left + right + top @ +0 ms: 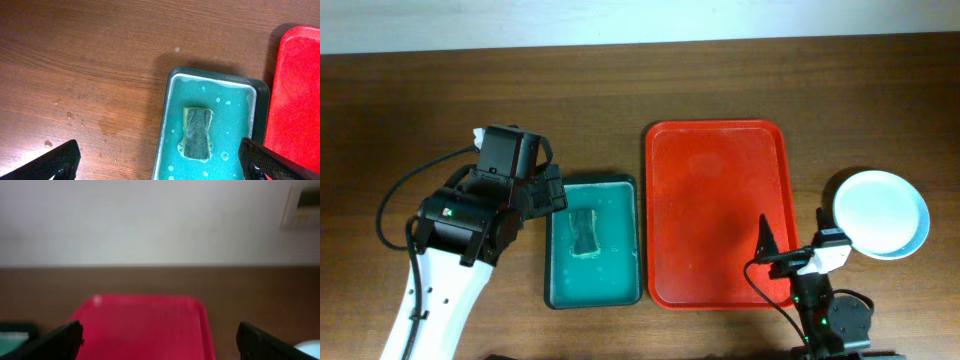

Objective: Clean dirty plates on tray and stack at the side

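The red tray (717, 215) lies mid-table with nothing on it. A clean pale-blue plate (880, 213) sits on the table right of the tray; I cannot tell whether others lie under it. My left gripper (548, 193) is open and empty above the left edge of the teal basin (592, 290). In the left wrist view its fingers (160, 167) straddle the basin rim (172, 100) and the sponge (198, 133). My right gripper (795, 232) is open and empty at the tray's front right corner. In the right wrist view its fingers (162, 342) frame the tray (145, 325).
The basin holds soapy water with the sponge (584, 234) in its middle. The tray's edge (295, 100) lies just right of the basin. The plate's rim (310, 349) shows at the right wrist view's bottom right. Bare wood table lies to the left and back.
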You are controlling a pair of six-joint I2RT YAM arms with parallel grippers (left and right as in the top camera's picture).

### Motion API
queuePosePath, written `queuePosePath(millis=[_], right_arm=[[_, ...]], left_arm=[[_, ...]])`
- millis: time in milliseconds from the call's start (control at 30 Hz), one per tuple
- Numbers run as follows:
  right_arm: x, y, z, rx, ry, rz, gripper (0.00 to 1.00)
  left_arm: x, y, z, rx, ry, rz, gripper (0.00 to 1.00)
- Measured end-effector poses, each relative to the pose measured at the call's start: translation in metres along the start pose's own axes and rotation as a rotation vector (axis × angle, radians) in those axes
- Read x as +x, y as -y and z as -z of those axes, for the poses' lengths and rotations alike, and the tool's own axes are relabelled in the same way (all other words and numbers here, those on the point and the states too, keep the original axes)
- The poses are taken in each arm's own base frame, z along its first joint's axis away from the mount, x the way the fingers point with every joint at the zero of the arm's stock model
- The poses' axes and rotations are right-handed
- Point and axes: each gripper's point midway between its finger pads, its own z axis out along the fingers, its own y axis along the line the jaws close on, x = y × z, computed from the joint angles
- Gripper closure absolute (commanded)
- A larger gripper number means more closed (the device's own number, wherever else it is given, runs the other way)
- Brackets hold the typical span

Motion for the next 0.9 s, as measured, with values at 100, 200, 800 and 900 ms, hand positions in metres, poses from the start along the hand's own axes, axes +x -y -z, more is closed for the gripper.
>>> queuePosePath(millis=[100, 200, 800, 900], right_arm=[[0.012, 0.001, 0.0, 0.004, -0.049, -0.001, 0.02], [0.012, 0.001, 0.0, 0.004, -0.049, -0.001, 0.02], [0.014, 0.001, 0.0, 0.005, -0.055, -0.001, 0.02], [0.014, 0.001, 0.0, 0.005, -0.054, -0.001, 0.02]], left_arm=[[0.0, 0.0, 0.0, 0.0, 0.0, 0.0, 0.01], [0.0, 0.0, 0.0, 0.0, 0.0, 0.0, 0.01], [0.03, -0.059, 0.06, 0.367, 1.068, 0.348, 0.01], [0.029, -0.061, 0.06, 0.388, 1.142, 0.367, 0.0]])
